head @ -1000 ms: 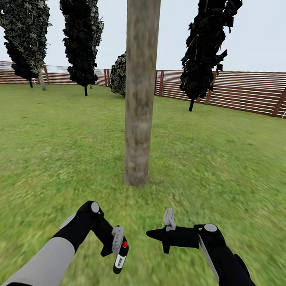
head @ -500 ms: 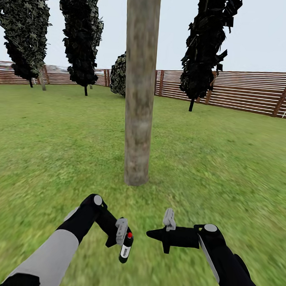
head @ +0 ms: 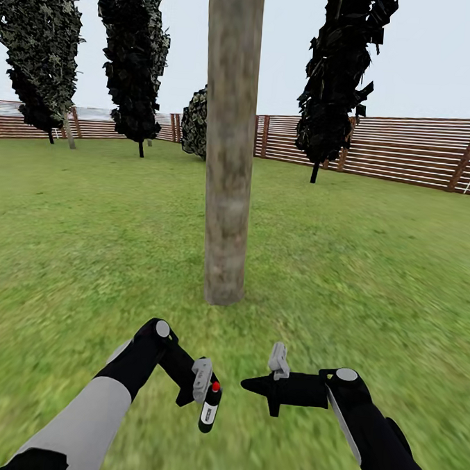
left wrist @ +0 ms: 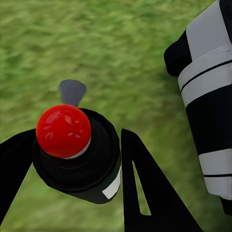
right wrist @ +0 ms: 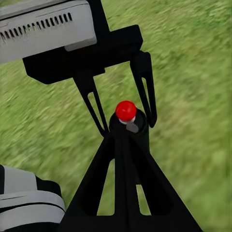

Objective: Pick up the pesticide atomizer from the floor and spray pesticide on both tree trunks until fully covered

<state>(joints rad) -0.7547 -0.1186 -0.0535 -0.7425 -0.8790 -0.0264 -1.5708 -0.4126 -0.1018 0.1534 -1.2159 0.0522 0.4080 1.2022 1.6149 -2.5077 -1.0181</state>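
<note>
Black-bodied pesticide atomizer (head: pixel 210 407) with red cap sits clamped in the left gripper (head: pixel 204 393), near centre-left, hanging roughly upright above the grass (head: pixel 88 254). Left wrist view confirms it: both black fingers (left wrist: pixel 145 193) press the atomizer's sides, red cap (left wrist: pixel 63 130) facing the camera. Right gripper (head: pixel 254 384) is just right of it, pointing left toward the atomizer, not touching. In the right wrist view its two fingers (right wrist: pixel 125 193) lie together in one line, so jaws closed, holding nothing; the atomizer and the left gripper show just past the tips. Further out, centre: tree trunk (head: pixel 229 144), grey-brown, mottled, upright, rooted in the lawn. Far: dark cypress-like trees (head: pixel 135 55) left and right of the trunk, then brown slat fence (head: pixel 400 151) along the back.
</note>
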